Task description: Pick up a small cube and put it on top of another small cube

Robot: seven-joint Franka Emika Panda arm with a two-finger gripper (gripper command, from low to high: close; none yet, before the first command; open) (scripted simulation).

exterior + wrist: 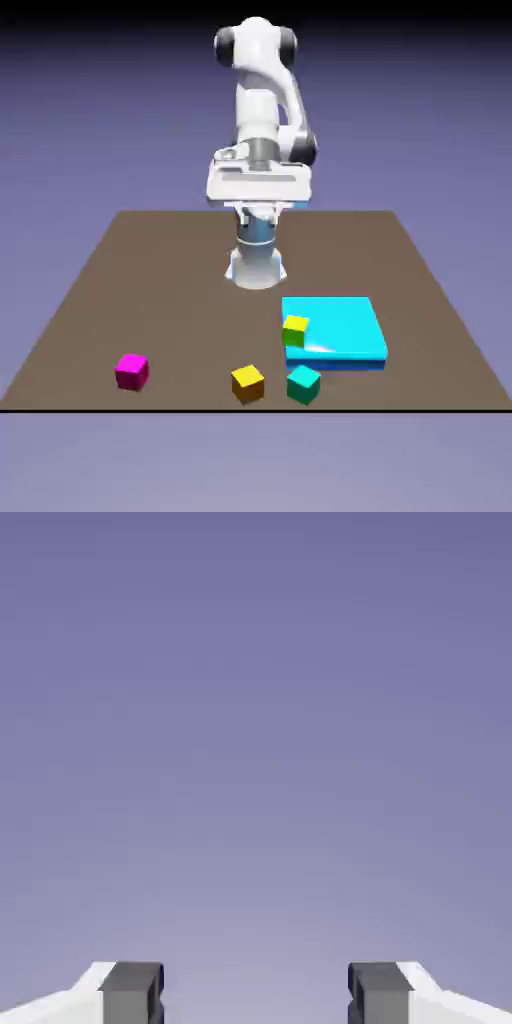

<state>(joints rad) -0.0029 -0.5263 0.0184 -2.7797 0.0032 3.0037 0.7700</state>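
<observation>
The small teal cube [303, 384] sits near the table's front edge, just in front of the large flat cyan block [340, 330]. Close to its left in the exterior view lies a small orange-yellow cube [248, 382]. A small magenta cube [131, 371] lies further left. My gripper [258, 208] hangs high above the back of the table, far from all the cubes. In the hand view the gripper [255, 997] is open, its two grey fingertips [132, 992] wide apart with nothing between them, and only the blue-violet backdrop shows.
A yellow-green cube [295, 330] rests at the cyan block's front left corner. The robot's base [257, 265] stands at the table's far middle. The brown table [150, 290] ends just in front of the cubes.
</observation>
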